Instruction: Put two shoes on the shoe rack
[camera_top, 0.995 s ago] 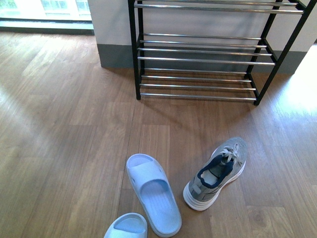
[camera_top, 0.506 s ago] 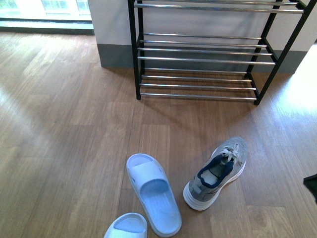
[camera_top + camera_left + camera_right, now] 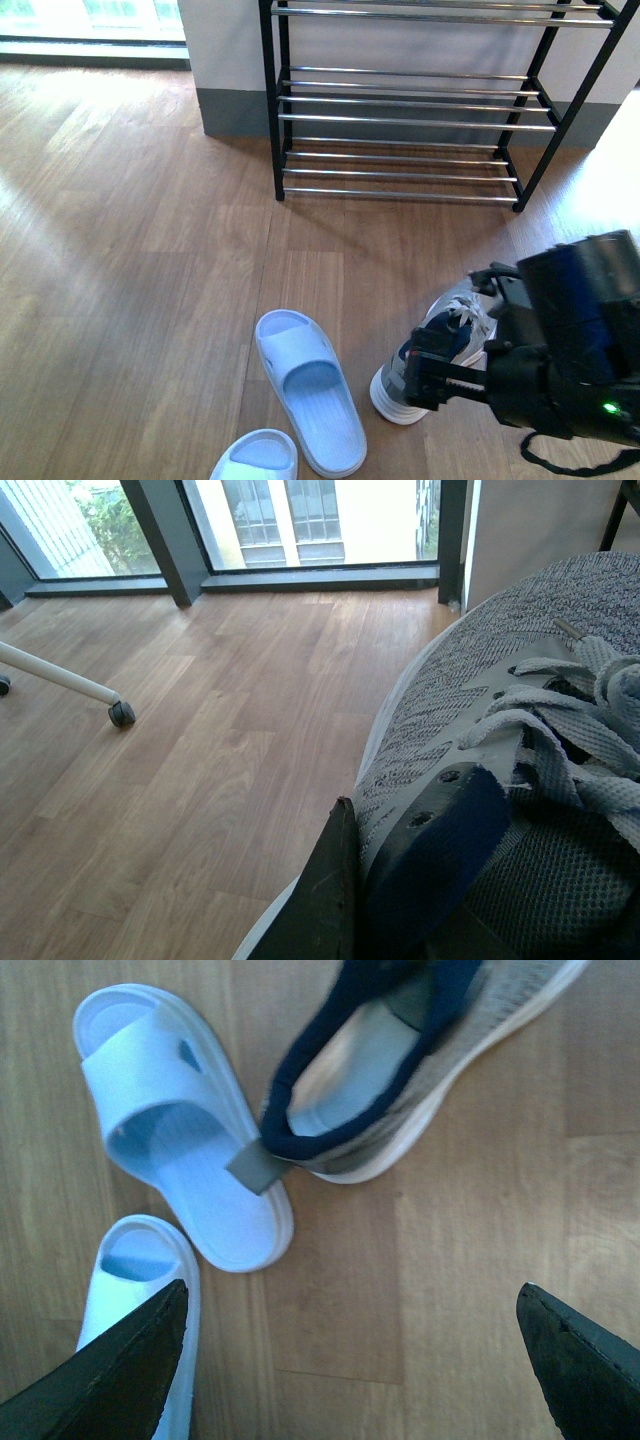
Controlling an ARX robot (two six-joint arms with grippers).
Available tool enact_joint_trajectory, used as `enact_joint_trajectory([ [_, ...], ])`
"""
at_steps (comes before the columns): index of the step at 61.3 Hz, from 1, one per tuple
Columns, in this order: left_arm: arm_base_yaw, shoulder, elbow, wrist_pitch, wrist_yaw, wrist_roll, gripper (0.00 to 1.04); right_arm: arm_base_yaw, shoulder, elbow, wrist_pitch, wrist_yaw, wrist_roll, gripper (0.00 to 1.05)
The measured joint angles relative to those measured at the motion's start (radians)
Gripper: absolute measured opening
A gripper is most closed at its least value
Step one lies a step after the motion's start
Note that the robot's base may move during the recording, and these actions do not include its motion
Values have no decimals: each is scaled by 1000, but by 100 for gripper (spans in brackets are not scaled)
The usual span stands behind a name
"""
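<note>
Right gripper: my fingers are spread wide and hold nothing; they hang above the brown wooden plank floor, just off the heel end of the shoe
Shoe on the floor: a grey mesh lace-up sneaker with a thick white sole and navy lining; it stands upright, toe towards the rack, well short of it
Left gripper: closed on the navy collar of the second grey mesh sneaker; one dark finger presses its outer side; the other is hidden
Black metal shoe rack with silver bars: against the wall; its visible tiers are bare
Pale blue foam slides: two; beside the floor sneaker, on my left
</note>
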Motion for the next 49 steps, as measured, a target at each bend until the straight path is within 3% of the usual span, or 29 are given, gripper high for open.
enact_joint_trajectory([
  [8, 0, 0, 0, 0, 0, 0, 2, 50, 69, 89, -42, 17, 14, 95],
  [20, 0, 0, 0, 0, 0, 0, 2, 51, 195, 222, -90, 35, 19, 95],
  [49, 0, 0, 0, 0, 0, 0, 2, -94, 259, 357, -136, 72, 7, 95],
])
